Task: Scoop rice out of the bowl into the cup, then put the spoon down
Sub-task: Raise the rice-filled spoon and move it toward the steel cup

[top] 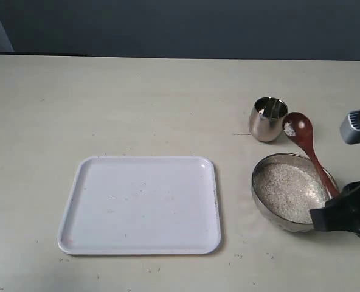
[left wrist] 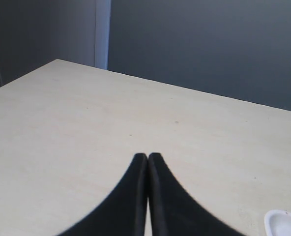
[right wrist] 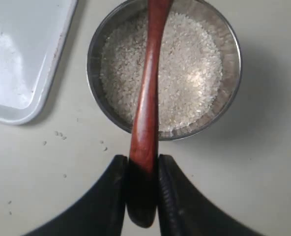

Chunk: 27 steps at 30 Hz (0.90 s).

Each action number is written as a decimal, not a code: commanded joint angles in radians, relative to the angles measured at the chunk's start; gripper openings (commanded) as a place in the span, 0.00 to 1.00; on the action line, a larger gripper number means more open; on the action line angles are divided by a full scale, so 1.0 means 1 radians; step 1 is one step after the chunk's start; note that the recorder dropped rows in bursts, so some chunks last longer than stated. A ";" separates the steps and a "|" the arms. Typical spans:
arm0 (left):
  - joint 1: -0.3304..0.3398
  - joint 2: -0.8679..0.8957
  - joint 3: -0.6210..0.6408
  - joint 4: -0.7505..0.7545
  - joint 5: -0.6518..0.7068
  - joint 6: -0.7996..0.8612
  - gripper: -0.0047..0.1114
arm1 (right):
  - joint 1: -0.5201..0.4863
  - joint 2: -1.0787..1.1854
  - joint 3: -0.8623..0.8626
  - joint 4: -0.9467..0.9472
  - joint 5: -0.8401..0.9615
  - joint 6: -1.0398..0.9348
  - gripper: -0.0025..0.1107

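The wide steel bowl point(top: 291, 192) point(right wrist: 165, 69) holds a bed of white rice point(top: 286, 190) point(right wrist: 182, 78). Behind it stands the small steel cup point(top: 268, 119). My right gripper point(right wrist: 142, 160) point(top: 338, 204) is shut on the handle of the reddish-brown wooden spoon point(top: 311, 152) point(right wrist: 148, 98). The handle slants up over the bowl. The spoon's oval head sits just right of the cup's rim, with a small heap of rice in it. My left gripper point(left wrist: 147, 156) is shut on nothing over bare table, and it does not appear in the exterior view.
A white rectangular tray point(top: 143, 204) point(right wrist: 22, 59) lies left of the bowl; its corner point(left wrist: 283, 221) shows in the left wrist view. Several stray grains point(right wrist: 59, 133) dot the table beside the bowl. The table's far edge meets a dark wall.
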State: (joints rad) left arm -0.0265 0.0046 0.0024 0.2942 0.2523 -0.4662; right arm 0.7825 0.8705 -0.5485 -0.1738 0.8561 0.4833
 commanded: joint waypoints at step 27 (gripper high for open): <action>-0.005 -0.005 -0.002 0.007 -0.013 -0.001 0.04 | -0.136 0.100 0.005 -0.062 -0.190 -0.044 0.01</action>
State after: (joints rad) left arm -0.0265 0.0046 0.0024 0.2942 0.2523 -0.4662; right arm 0.6689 0.9428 -0.5485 -0.2260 0.7189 0.4624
